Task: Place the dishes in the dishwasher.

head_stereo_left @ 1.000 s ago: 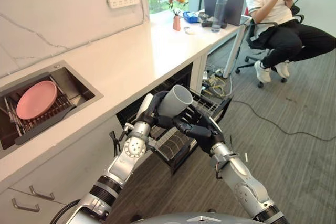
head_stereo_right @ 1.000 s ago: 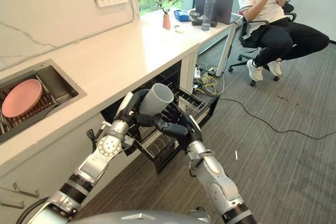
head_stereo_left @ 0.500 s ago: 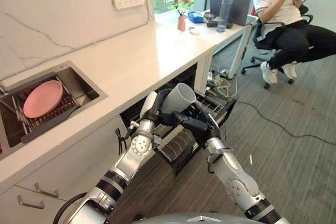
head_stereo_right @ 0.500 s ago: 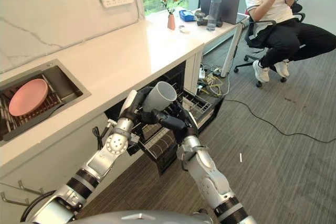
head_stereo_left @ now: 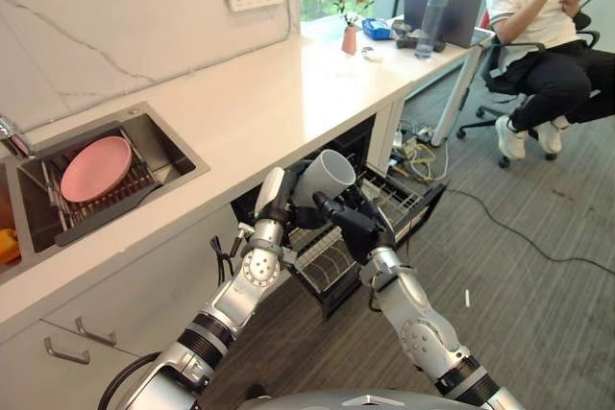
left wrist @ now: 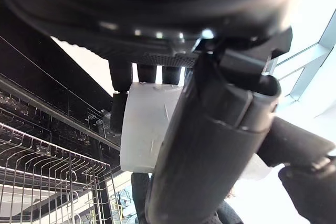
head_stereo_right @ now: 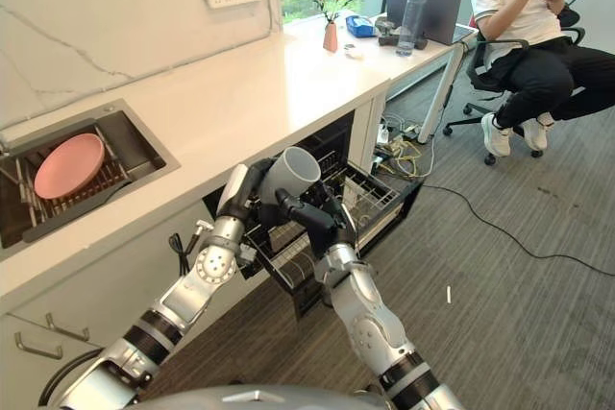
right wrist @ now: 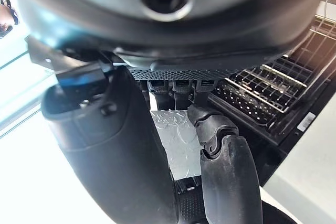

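Below, the dishwasher rack (head_stereo_left: 370, 228) is standing pulled out under the desk (head_stereo_left: 240, 103). Both hands are curling round the grey cup (head_stereo_left: 325, 176) just above it: left hand (head_stereo_left: 276, 201) behind, right hand (head_stereo_left: 351, 225) beneath, mouth tilting up and away.

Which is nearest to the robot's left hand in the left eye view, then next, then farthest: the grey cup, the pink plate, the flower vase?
1. Grey cup, held in the left hand.
2. Pink plate, in the sink rack to the left.
3. Flower vase, far along the counter by the window.
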Tool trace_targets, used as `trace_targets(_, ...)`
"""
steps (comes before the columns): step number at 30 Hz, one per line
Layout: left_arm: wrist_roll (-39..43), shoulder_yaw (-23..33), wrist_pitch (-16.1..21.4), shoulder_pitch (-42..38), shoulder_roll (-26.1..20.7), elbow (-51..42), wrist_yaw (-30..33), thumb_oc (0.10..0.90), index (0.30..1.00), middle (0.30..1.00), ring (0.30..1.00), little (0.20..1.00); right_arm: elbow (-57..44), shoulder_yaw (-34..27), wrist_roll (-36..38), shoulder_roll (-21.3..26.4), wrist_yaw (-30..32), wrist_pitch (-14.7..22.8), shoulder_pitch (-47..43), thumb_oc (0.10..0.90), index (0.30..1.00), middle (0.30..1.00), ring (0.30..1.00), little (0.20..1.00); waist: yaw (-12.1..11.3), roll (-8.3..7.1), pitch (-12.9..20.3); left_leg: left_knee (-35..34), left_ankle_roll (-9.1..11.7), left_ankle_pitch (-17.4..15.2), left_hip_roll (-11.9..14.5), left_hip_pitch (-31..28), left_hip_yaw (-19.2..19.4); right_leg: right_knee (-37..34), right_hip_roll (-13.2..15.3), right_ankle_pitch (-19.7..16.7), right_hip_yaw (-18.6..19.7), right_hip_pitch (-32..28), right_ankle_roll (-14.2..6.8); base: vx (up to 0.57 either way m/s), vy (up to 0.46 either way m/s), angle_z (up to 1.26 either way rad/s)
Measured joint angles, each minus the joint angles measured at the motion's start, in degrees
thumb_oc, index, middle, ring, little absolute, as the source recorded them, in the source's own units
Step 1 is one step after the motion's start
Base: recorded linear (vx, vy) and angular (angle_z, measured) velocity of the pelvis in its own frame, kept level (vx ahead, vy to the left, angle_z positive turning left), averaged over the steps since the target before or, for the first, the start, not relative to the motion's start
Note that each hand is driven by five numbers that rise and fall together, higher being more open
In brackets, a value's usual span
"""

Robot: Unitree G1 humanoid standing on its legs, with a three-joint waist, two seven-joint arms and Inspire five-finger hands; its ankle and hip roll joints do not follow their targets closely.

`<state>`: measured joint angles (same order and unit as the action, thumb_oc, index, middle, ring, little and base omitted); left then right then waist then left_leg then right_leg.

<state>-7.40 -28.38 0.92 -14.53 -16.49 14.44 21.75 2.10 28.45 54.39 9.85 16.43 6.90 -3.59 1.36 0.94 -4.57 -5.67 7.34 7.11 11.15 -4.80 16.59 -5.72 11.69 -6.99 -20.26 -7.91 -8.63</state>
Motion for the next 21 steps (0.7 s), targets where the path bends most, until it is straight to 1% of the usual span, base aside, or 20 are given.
trace_targets(1, -0.05, -0.13, 1.21, -0.07, 0.78, 2.03, 0.92, 0.400, 0.300, 0.300, 0.300, 0.300, 0.47, 0.02, 0.05, -0.33, 1.04, 0.00, -0.71, 0.800, 0.900, 0.900, 0.900, 0.900, -0.15, 0.01, 0.00, 0.00, -0.02, 0.03, -0.05, -0.03, -0.22, -0.01, 0.03, 0.01, -0.22, -0.19, -0.01, -0.06, -0.012, 0.10)
trace_targets(2, -0.06, -0.25, 1.17, -0.30, 1.15, 2.94, 1.02, 0.400, 0.300, 0.300, 0.300, 0.300, 1.53, -0.01, 0.22, -0.65, 1.20, 0.02, -1.26, 0.800, 0.900, 0.900, 0.900, 0.900, -0.11, -0.03, 0.02, 0.03, -0.02, 0.04, -0.01, -0.02, -0.24, -0.03, 0.03, 0.05, -0.26, -0.16, 0.03, -0.08, -0.010, 0.19)
trace_targets(3, -1.94, -5.66, -1.74, -4.59, 1.99, 6.42, 3.50, 0.400, 0.300, 0.300, 0.300, 0.300, 4.73, 0.19, 0.62, -1.54, 3.33, 2.00, -2.62, 0.800, 0.900, 0.900, 0.900, 0.900, -0.96, -0.09, 0.09, 0.00, 0.09, 0.00, -0.14, 0.90, -1.15, -0.09, 0.31, 0.24, -1.02, 0.20, -0.06, -0.07, -0.001, 0.22)
trace_targets(4, -3.14, -6.91, -1.86, -6.17, 2.35, 8.04, 3.50, 0.400, 0.300, 0.300, 0.300, 0.300, 6.43, 0.31, 1.03, -1.87, 4.34, 2.56, -3.65, 0.800, 0.900, 0.900, 0.900, 0.900, -0.90, -0.04, 0.14, 0.01, 0.01, 0.10, -0.31, 1.49, -1.48, -0.05, 0.28, 0.24, -1.31, 0.67, -0.11, -0.05, 0.007, 0.19)
trace_targets(7, -4.14, -8.23, -3.03, -7.28, 2.37, 8.49, 3.53, 0.400, 0.300, 0.300, 0.300, 0.300, 7.91, 0.41, 1.56, -2.47, 5.72, 2.91, -4.65, 0.800, 0.900, 0.900, 0.900, 0.900, -0.60, 0.06, 0.15, 0.11, -0.50, 0.84, -0.63, 2.41, -1.48, 0.06, 0.51, -0.46, -1.23, 1.33, -0.13, -0.02, 0.003, 0.02)
trace_targets(9, -4.42, -9.35, -3.06, -8.02, 2.49, 8.62, 4.06, 0.400, 0.300, 0.300, 0.300, 0.300, 8.26, 0.30, 1.41, -2.70, 6.66, 3.38, -4.97, 0.800, 0.900, 0.900, 0.900, 0.900, -0.59, 0.01, 0.17, 0.29, -0.54, 0.87, -0.75, 2.49, -1.60, 0.07, 0.58, -0.48, -1.36, 1.32, -0.13, -0.02, 0.004, 0.02)
trace_targets(15, -4.41, -9.44, -3.06, -9.11, 2.51, 8.86, 4.09, 0.400, 0.300, 0.300, 0.300, 0.300, 9.38, 0.29, 1.33, -2.71, 6.84, 3.37, -6.82, 0.800, 0.900, 0.900, 0.900, 0.900, -0.74, 0.02, 0.17, 0.27, -0.54, 0.87, -0.74, 2.52, -1.93, 0.07, 0.56, -0.45, -1.74, 1.11, -0.14, -0.01, 0.003, 0.02)
trace_targets(16, -4.41, -9.43, -3.06, -9.17, 2.51, 8.87, 4.09, 0.400, 0.300, 0.300, 0.300, 0.300, 9.52, 0.28, 1.32, -2.76, 6.84, 3.37, -6.93, 0.744, 0.815, 0.815, 0.815, 0.815, -0.75, 0.01, 0.17, 0.26, -0.54, 0.87, -0.74, 2.52, -1.97, 0.06, 0.56, -0.44, -1.78, 1.09, -0.14, 0.00, 0.000, 0.00)
trace_targets(17, -4.41, -9.44, -3.06, -9.17, 2.50, 8.90, 4.08, 0.400, 0.300, 0.300, 0.300, 0.300, 9.56, 0.30, 1.32, -2.77, 6.85, 3.37, -6.93, 0.496, 0.444, 0.444, 0.444, 0.444, -0.78, 0.02, 0.17, 0.26, -0.54, 0.87, -0.75, 2.52, -2.01, 0.06, 0.56, -0.44, -1.81, 1.06, -0.14, 0.00, 0.000, 0.00)
trace_targets(18, -4.40, -9.47, -3.06, -9.17, 2.51, 8.95, 4.04, 0.400, 0.300, 0.300, 0.300, 0.300, 9.78, 0.29, 1.32, -2.80, 6.86, 3.37, -6.94, 0.400, 0.300, 0.300, 0.300, 0.300, -0.84, 0.01, 0.17, 0.23, -0.54, 0.87, -0.76, 2.52, -2.05, 0.05, 0.58, -0.44, -1.86, 1.03, -0.14, 0.00, 0.000, 0.00)
trace_targets(21, -4.40, -9.53, -3.05, -9.17, 2.53, 9.07, 3.98, 0.400, 0.300, 0.300, 0.300, 0.300, 10.57, 0.28, 1.02, -2.87, 7.31, 3.36, -6.94, 0.400, 0.300, 0.300, 0.300, 0.300, -0.85, 0.01, 0.16, 0.04, -0.55, 0.87, -0.76, 2.53, -2.10, 0.05, 0.58, -0.43, -1.90, 1.02, -0.14, 0.00, 0.000, 0.00)
